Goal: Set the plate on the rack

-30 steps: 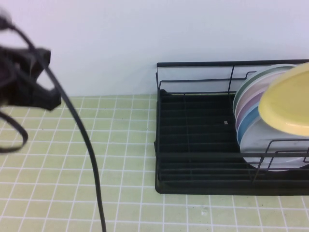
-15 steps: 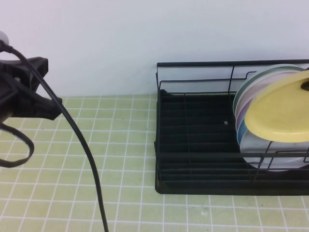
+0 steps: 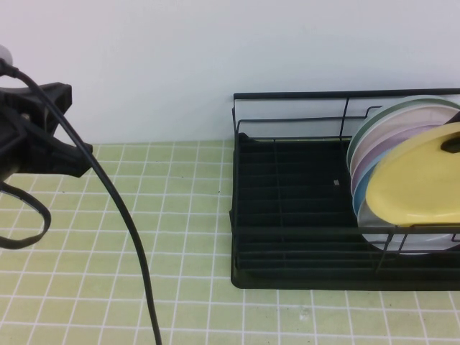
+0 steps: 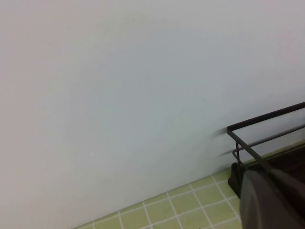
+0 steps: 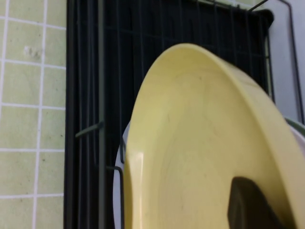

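Observation:
A yellow plate (image 3: 413,188) hangs tilted over the right end of the black dish rack (image 3: 287,215), leaning against the front of several standing plates (image 3: 374,140). My right gripper (image 3: 453,144) is shut on its upper rim at the frame's right edge. In the right wrist view a dark finger (image 5: 248,205) presses on the yellow plate's (image 5: 190,143) inner face above the rack's wires (image 5: 95,129). My left gripper (image 3: 72,147) is shut and holds nothing, raised at the far left, away from the rack. Its dark finger (image 4: 271,200) shows in the left wrist view.
The rack's left half (image 3: 287,180) holds no plates. A black cable (image 3: 129,237) runs from the left arm down across the green tiled table (image 3: 180,215). A white wall (image 3: 215,57) stands directly behind the rack.
The yellow plate has come down and tipped more upright against the standing plates. The left arm shifted slightly early on and has since stayed still.

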